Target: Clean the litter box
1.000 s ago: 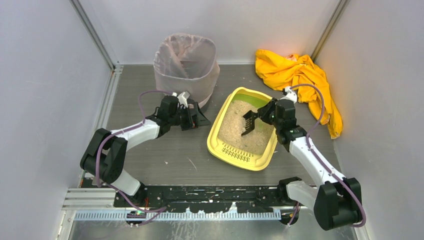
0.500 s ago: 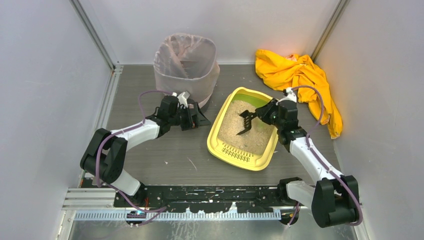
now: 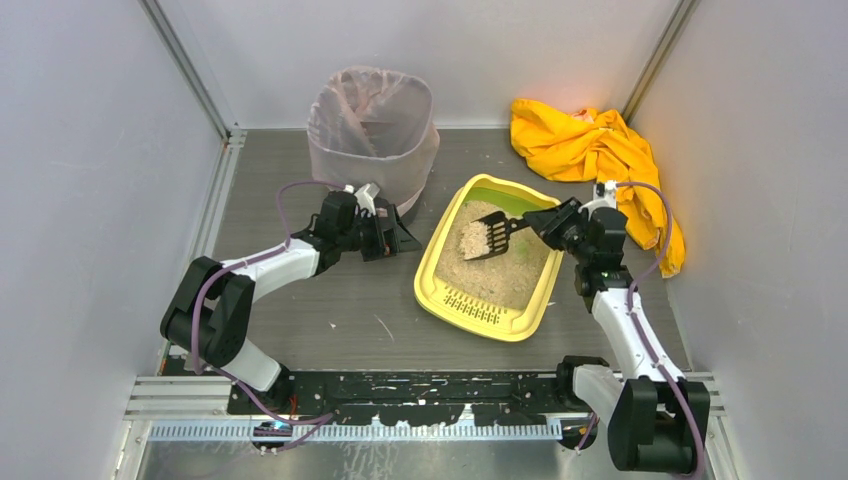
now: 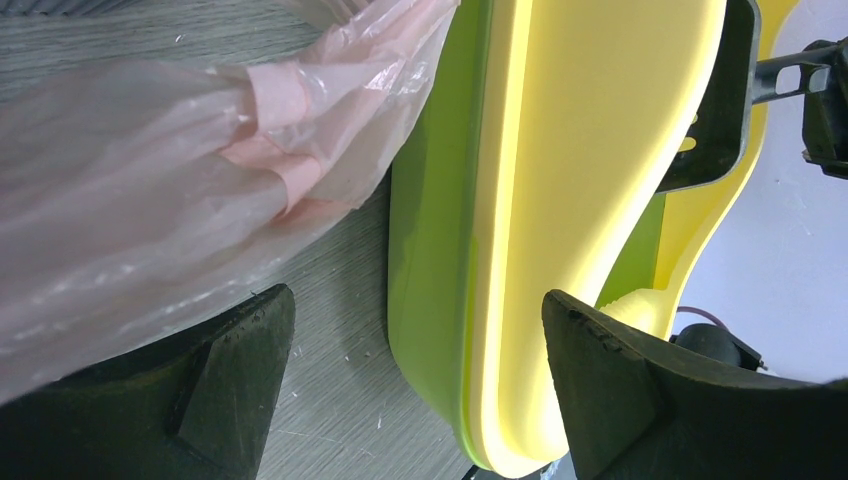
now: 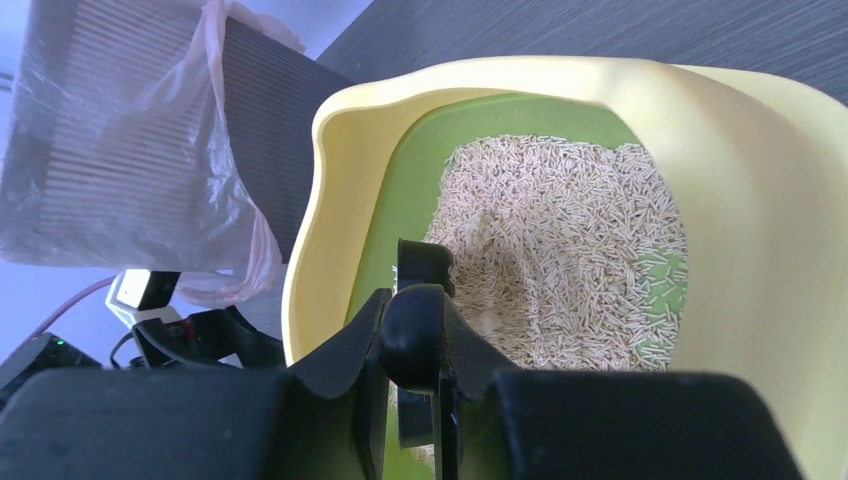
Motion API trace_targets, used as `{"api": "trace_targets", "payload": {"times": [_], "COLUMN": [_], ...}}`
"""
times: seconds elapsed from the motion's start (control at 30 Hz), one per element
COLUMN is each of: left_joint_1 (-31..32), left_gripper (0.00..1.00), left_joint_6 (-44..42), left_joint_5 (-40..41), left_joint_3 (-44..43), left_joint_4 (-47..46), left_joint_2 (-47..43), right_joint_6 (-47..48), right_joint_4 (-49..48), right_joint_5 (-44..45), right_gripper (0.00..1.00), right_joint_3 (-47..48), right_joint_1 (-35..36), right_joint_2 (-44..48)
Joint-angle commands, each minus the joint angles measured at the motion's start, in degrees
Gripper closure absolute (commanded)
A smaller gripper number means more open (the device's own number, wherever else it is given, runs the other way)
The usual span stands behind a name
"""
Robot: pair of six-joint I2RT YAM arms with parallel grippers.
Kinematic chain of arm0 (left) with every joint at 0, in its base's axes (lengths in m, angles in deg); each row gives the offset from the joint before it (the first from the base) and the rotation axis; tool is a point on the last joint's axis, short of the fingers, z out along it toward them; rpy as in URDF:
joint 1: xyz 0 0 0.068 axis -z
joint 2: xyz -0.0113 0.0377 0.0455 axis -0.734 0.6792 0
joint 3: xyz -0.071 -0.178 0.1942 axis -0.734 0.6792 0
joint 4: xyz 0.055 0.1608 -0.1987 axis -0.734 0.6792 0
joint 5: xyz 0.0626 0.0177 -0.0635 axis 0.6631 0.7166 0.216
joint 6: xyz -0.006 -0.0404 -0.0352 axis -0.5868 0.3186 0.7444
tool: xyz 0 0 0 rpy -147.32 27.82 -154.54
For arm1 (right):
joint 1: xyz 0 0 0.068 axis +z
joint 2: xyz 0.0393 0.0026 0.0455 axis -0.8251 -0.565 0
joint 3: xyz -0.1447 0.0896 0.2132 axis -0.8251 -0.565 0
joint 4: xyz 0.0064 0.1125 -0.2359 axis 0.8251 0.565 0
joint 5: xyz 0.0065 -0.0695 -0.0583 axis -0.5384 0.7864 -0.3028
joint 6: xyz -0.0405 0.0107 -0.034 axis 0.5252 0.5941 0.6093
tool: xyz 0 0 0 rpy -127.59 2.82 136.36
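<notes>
Loaded scoop (image 3: 487,237) is clamped in right claw (image 3: 548,221) above litter box (image 3: 480,316), likely for sifting; left claw (image 3: 401,238) is spread apart at its 9 o'clock.

Grey surface (image 3: 340,310) w/ wood lines. 3 things sit on it: the yellow litter box (image 3: 500,330) in the middle, a tall bin (image 3: 350,160) w/ a pink bag at the back, just beside the box, & a crumpled yellow cloth (image 3: 580,140) in the back right corner.
</notes>
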Motion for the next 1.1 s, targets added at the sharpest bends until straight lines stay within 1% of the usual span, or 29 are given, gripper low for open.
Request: {"api": "trace_targets", "payload": {"times": [0.0,0.17,0.23,0.37,0.43,0.57,0.67,0.77,0.87,1.03,1.07], "left_joint_1": [0.20,0.19,0.20,0.17,0.20,0.20,0.14,0.19,0.17,0.20,0.14], "left_gripper": [0.07,0.07,0.08,0.08,0.08,0.07,0.08,0.08,0.08,0.08,0.08], "left_joint_6": [-0.66,-0.69,-0.68,-0.76,-0.90,-1.21,-1.13,-1.18,-1.26,-1.48,-1.40], "left_joint_5": [-0.88,-0.78,-0.88,-0.60,-0.51,-0.07,0.01,-0.02,-0.04,-0.21,-0.38], "left_joint_3": [-1.05,-1.07,-1.07,-1.01,-0.99,-0.89,-0.55,-0.69,-0.80,-0.94,-0.98], "left_joint_4": [-2.54,-2.43,-2.44,-2.27,-2.27,-2.09,-2.73,-2.72,-2.62,-2.37,-2.48], "left_joint_2": [-1.30,-1.29,-1.23,-1.25,-1.19,-1.20,-1.19,-0.98,-1.11,-0.85,-0.76], "right_joint_6": [-5.49,-6.81,-8.24,-14.83,-19.05,-26.11,-30.04,-29.77,-24.75,-25.26,-25.12], "right_joint_4": [-7.29,-8.05,-10.71,-21.10,-28.49,-41.30,-47.65,-45.86,-37.54,-35.53,-33.67], "right_joint_5": [-7.62,-11.24,-13.17,-18.51,-20.46,-22.06,-22.70,-23.48,-23.08,-22.89,-22.86], "right_gripper": [0.99,0.99,0.99,0.99,0.99,0.99,0.99,0.99,0.99,0.99,0.99], "right_joint_3": [-0.18,-1.03,-2.31,-6.54,-9.16,-14.06,-16.80,-17.03,-15.59,-15.01,-14.51], "right_joint_1": [-2.92,-6.40,-7.99,-11.90,-13.16,-13.76,-14.28,-15.47,-15.87,-16.06,-16.15], "right_joint_2": [2.80,4.75,4.59,1.95,-0.62,-5.63,-6.08,-3.76,-0.82,3.37,4.68]}}
